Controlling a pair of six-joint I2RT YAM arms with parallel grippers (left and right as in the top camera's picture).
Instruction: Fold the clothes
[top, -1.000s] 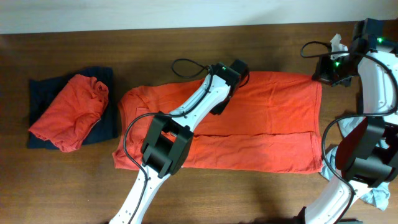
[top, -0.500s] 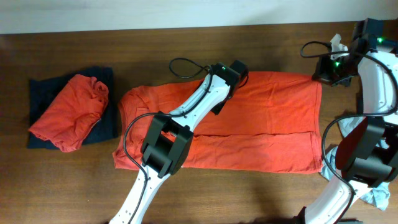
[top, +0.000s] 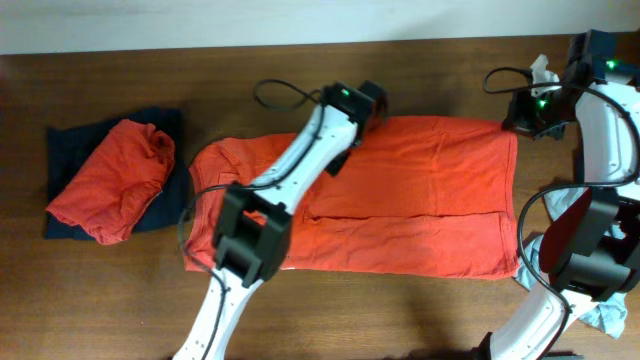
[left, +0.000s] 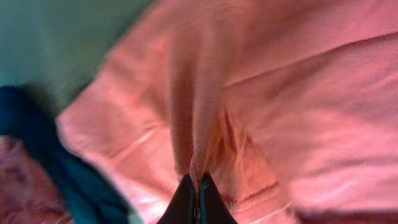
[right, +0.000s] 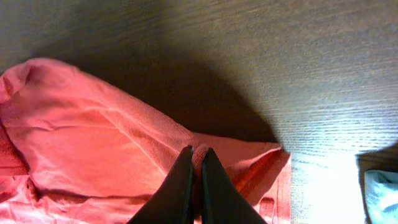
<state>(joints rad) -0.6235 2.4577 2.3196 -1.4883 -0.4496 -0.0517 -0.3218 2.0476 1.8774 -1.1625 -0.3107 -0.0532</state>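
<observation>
A red-orange T-shirt (top: 420, 200) lies spread across the middle of the table, plain side up, its near long edge folded in. My left gripper (top: 372, 103) is shut on a pinch of the shirt in from its far edge (left: 196, 172) near the middle. My right gripper (top: 522, 117) is shut on the shirt's far right corner (right: 199, 155). A crumpled red-orange garment (top: 112, 178) lies on a folded navy one (top: 170, 205) at the left; the navy one also shows in the left wrist view (left: 37, 140).
A grey-blue cloth (top: 600, 315) lies at the right front by the right arm's base, its corner showing in the right wrist view (right: 380, 186). Bare brown wood (top: 120, 290) surrounds the shirt. A white strip (top: 200, 20) runs along the table's far edge.
My left gripper has shifted left and a little toward the far side, now pinching fabric. The right gripper has stayed put.
</observation>
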